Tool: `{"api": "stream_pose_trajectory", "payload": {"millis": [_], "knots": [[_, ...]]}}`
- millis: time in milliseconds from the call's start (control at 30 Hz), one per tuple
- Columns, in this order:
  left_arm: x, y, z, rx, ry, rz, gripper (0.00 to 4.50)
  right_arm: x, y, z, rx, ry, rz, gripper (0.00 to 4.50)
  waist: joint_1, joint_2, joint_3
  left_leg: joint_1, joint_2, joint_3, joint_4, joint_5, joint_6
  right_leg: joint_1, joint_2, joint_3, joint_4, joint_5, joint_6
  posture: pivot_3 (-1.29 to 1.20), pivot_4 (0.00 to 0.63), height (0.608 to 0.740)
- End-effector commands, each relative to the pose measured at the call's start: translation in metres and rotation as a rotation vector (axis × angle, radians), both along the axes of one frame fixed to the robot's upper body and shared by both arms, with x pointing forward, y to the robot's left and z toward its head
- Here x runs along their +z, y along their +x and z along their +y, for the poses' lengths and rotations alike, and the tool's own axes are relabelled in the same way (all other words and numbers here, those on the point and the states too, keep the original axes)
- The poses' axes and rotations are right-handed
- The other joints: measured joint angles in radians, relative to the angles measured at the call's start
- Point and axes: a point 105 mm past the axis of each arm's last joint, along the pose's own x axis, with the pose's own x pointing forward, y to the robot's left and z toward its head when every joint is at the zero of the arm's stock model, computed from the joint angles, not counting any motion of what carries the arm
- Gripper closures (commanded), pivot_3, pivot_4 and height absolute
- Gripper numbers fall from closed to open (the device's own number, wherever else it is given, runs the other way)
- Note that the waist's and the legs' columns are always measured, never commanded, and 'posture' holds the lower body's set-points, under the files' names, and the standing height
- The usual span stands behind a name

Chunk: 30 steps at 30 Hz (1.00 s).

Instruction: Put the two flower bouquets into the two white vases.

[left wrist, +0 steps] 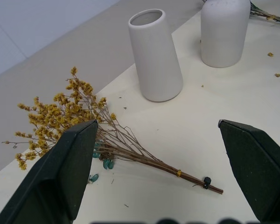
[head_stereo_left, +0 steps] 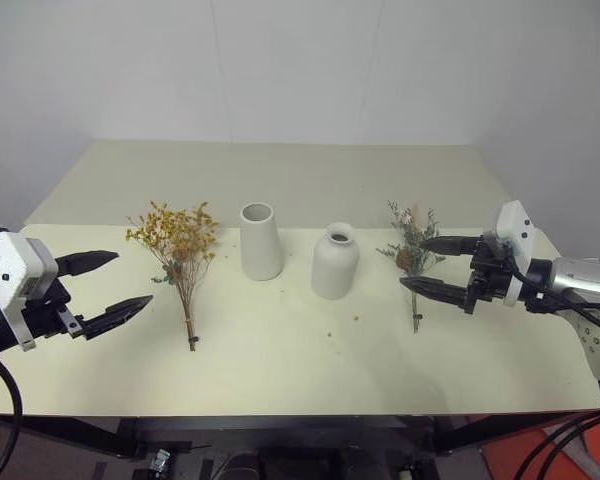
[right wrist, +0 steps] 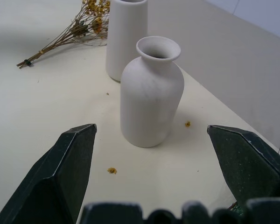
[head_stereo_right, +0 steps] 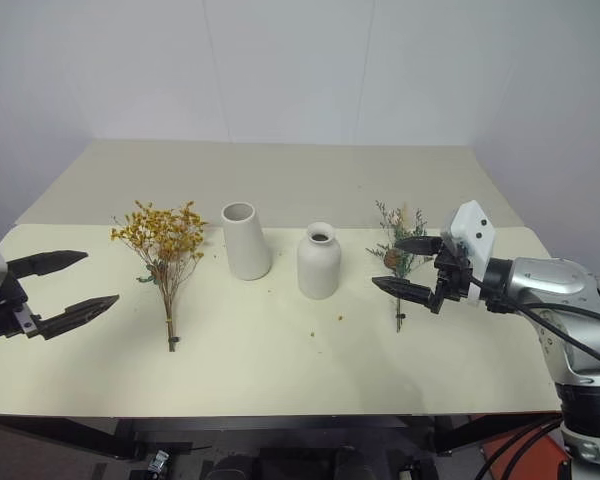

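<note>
Two vases stand near the middle of the pale table (head_stereo_left: 280, 370), both upright and a little apart. Largest of them, the tall vase (head_stereo_left: 261, 241) is a tapered white cone with a wide open mouth, on the robot's left of the pair. Beside it, to the right and slightly nearer the robot, is the short vase (head_stereo_left: 334, 261), rounded like a bottle with a narrow neck. Both are empty.

Left of the tall vase lies the yellow bouquet (head_stereo_left: 179, 245), flat on the table, its tiny yellow-orange blooms toward the far side and its thin brown stems running back toward the robot, bound near the cut end. Right of the short vase lies the green sprig (head_stereo_left: 412, 248), a smaller grey-green bunch with pink and brown bits, also flat, blooms away and stem toward the robot.

Over the table's left part, clear of the yellow bouquet, is the left gripper (head_stereo_left: 108, 288); its black fingers are spread wide with nothing between them, and they point toward the bouquet. On the other side, the right gripper (head_stereo_left: 432, 266) has its fingers spread wide too, holding nothing, their tips overlapping the green sprig in the head views; whether they touch it I cannot tell.

A few yellow crumbs (right wrist: 112, 171) lie on the table near the short vase.
</note>
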Motion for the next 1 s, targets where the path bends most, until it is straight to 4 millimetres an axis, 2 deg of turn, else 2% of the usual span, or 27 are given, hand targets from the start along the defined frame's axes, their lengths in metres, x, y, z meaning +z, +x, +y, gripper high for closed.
{"api": "stream_pose_trajectory", "payload": {"millis": [33,333,400,500,600,667,733,833,933,1000], "knots": [[0.006,-0.003,-0.005,-0.014,0.012,-0.029,0.01,0.014,-0.005,-0.002,0.001,-0.005,-0.064,0.00,0.000,0.000,0.000,0.000,0.000,0.000,0.000,0.000,0.000,0.000,0.000,0.000,0.000,0.000,0.000,0.00,0.150,0.740],[0.002,-0.002,-0.005,0.008,0.017,-0.018,0.01,0.014,-0.005,-0.002,0.007,-0.011,-0.059,0.00,-0.001,0.000,0.000,-0.001,0.000,0.005,0.000,0.000,0.000,-0.003,0.001,0.005,0.001,0.001,0.001,0.00,0.150,0.740],[-0.002,0.006,-0.001,0.077,0.021,0.004,0.01,0.014,-0.004,-0.002,0.007,-0.010,-0.060,0.00,-0.001,0.000,0.000,-0.001,0.000,0.005,0.000,0.000,0.000,-0.003,0.001,0.006,0.001,0.001,0.001,0.00,0.150,0.740],[-0.008,0.029,0.007,0.258,-0.015,0.067,0.01,0.014,-0.004,-0.001,0.009,-0.010,-0.063,0.00,0.003,0.000,0.000,0.000,0.000,0.006,0.000,0.000,0.000,-0.003,0.001,0.006,0.001,0.001,0.002,0.00,0.150,0.740],[0.003,0.052,0.008,0.382,-0.106,0.130,0.01,0.015,-0.003,-0.001,0.011,-0.008,-0.065,0.00,0.007,-0.001,0.000,-0.001,0.000,0.005,0.000,0.000,0.000,-0.003,0.001,0.007,0.001,0.005,0.008,0.00,0.150,0.740],[0.016,0.064,-0.001,0.391,-0.150,0.159,0.01,0.016,-0.003,-0.001,0.013,-0.010,-0.069,0.00,0.003,-0.003,0.000,-0.001,0.000,0.005,0.000,0.000,0.000,-0.002,0.002,0.007,0.001,0.006,0.010,0.00,0.150,0.740],[0.018,0.074,-0.011,0.393,-0.126,0.262,0.01,0.018,-0.003,0.000,0.014,-0.009,-0.075,0.00,0.002,-0.003,0.000,-0.002,-0.001,0.005,0.001,0.000,0.000,-0.002,0.002,0.007,0.000,0.006,0.011,0.00,0.150,0.740],[0.024,0.084,-0.026,0.397,-0.140,0.315,0.01,0.022,-0.003,0.003,0.026,0.002,-0.087,0.00,-0.007,-0.003,0.000,-0.003,-0.002,0.006,0.000,-0.001,0.000,-0.003,0.002,0.009,0.000,0.007,0.011,0.00,0.150,0.740],[0.022,0.091,-0.039,0.417,-0.126,0.438,0.01,0.032,-0.003,0.010,0.066,0.019,-0.113,0.00,-0.010,-0.004,0.000,-0.003,-0.002,0.006,0.000,-0.001,0.000,-0.005,0.002,0.009,0.000,0.007,0.011,0.00,0.150,0.740],[0.018,0.096,-0.041,0.458,-0.076,0.506,0.01,0.042,-0.002,0.017,0.103,0.029,-0.138,0.00,-0.014,-0.004,0.000,-0.003,-0.002,0.005,0.001,-0.001,0.000,-0.005,0.003,0.009,0.001,0.007,0.011,0.00,0.150,0.740]]}}
